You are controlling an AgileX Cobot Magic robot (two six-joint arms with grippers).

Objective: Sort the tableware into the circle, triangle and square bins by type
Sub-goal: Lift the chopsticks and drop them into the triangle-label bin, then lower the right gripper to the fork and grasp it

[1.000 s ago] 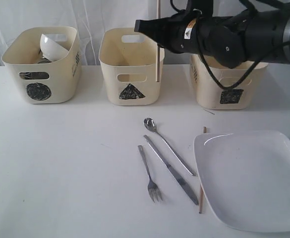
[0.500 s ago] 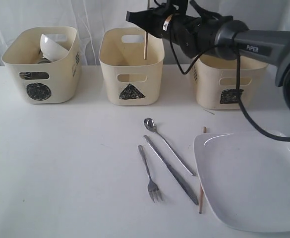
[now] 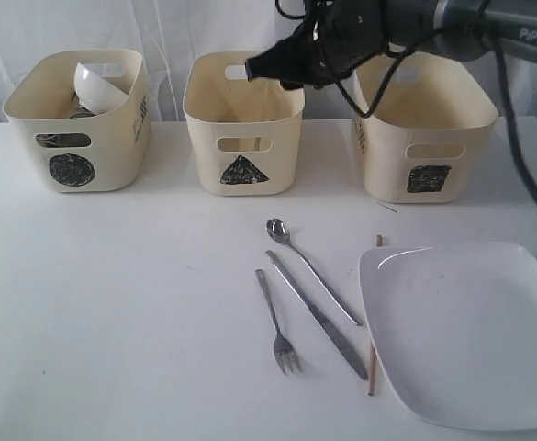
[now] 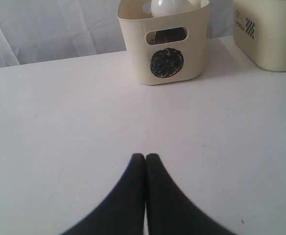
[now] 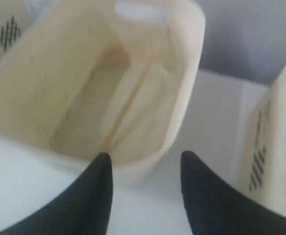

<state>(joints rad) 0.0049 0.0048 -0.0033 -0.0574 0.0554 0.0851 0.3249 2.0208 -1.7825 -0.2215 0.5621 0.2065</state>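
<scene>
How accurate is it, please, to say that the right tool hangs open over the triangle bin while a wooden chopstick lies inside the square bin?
Nearly right, with one slip. The wooden chopstick lies inside the triangle bin, not the square bin; the right wrist view shows it resting against that bin's inner wall. The rest stands: the right tool hangs open over the triangle bin.

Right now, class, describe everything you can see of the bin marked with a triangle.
The triangle bin is a cream, plastic-looking tub with rounded corners and a slot handle in its front and back walls, a black triangle drawn on the front. It stands upright on the white table, middle of three. One thin wooden chopstick rests inside. The right gripper hangs open above it.
</scene>
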